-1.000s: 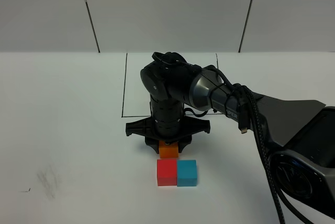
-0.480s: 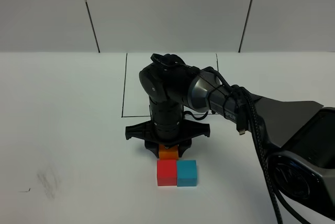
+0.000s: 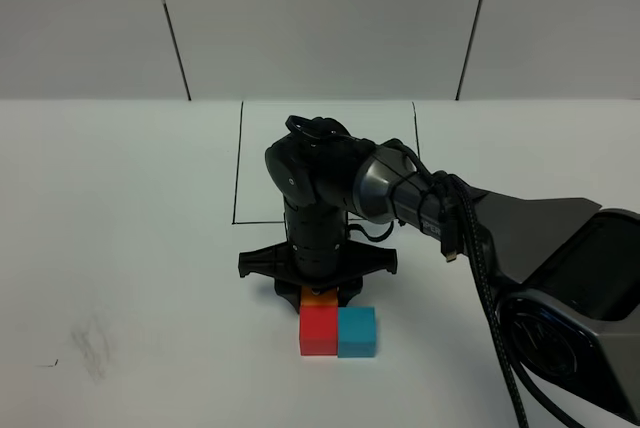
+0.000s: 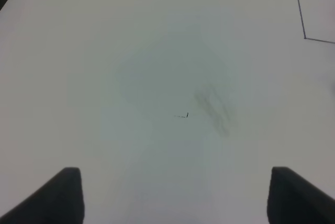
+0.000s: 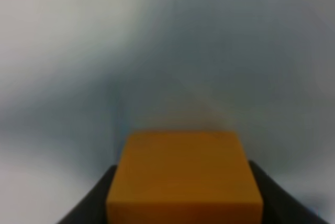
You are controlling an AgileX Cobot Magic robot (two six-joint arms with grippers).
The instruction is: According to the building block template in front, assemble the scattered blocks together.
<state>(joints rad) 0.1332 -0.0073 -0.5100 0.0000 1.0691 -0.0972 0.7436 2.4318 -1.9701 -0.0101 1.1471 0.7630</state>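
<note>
My right gripper [image 3: 320,293] reaches across the middle of the table and is shut on the orange cube [image 3: 319,300], holding it right behind the red cube [image 3: 319,331]. I cannot tell whether the two touch. The sky-blue cube [image 3: 357,332] sits against the red cube's right side. In the right wrist view the orange cube [image 5: 183,174] fills the space between the dark fingers [image 5: 99,195]. My left gripper [image 4: 175,198] is open and empty over bare table. It is out of the exterior view. The joined template trio is hidden or out of view.
A thin black drawn rectangle [image 3: 238,168] lies on the white table behind the right arm, which covers part of it. One corner of it shows in the left wrist view [image 4: 299,9]. A grey smudge [image 3: 92,338] marks the table at front left and shows under the left gripper [image 4: 212,106].
My right gripper has moved down and toward the front with the orange cube, from a little behind the red cube to right up against its back. The red and blue cubes have not moved.
</note>
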